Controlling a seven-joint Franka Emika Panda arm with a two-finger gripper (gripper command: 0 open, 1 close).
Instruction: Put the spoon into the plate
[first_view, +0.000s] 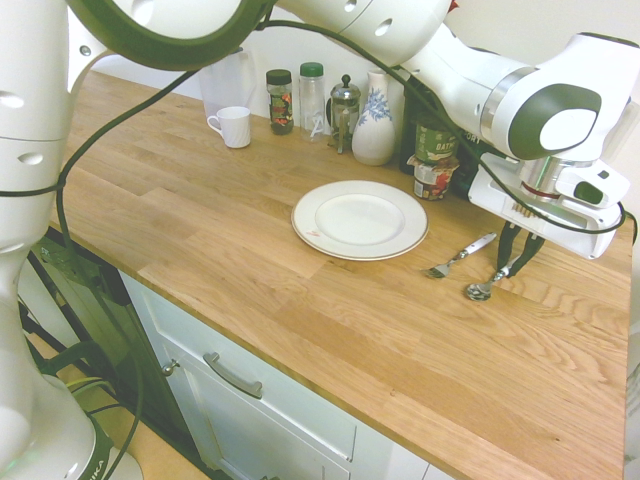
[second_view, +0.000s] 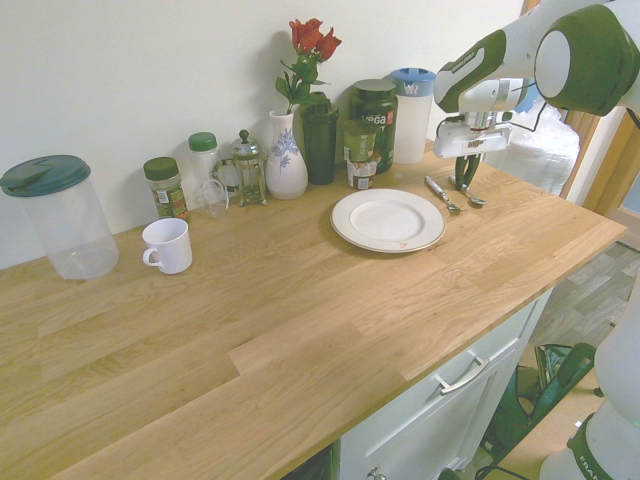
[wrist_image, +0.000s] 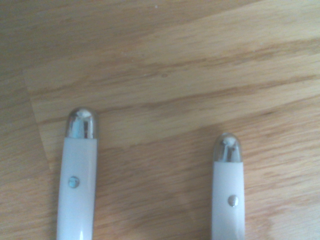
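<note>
The spoon (first_view: 479, 291) lies on the wooden counter to the right of the plate (first_view: 400, 241), its shiny bowl toward the front edge. My gripper (first_view: 508, 267) stands straight down over the spoon's white handle, and its dark fingers are closing on it, but it is not yet shut on the spoon. The spoon still rests on the wood. In the second exterior view the gripper (second_view: 465, 182) is just behind the spoon (second_view: 473, 199), beyond the plate (second_view: 346, 226). The wrist view shows two white handle ends side by side; the right one (wrist_image: 228, 195) is likely the spoon's.
A white-handled fork (first_view: 458, 258) lies between the spoon and the plate. Behind the plate stand a vase (first_view: 376, 125), a French press (first_view: 344, 110), jars, tins (first_view: 434, 160), a mug (first_view: 233, 126) and a clear jug (second_view: 60, 215). The counter's front edge is close.
</note>
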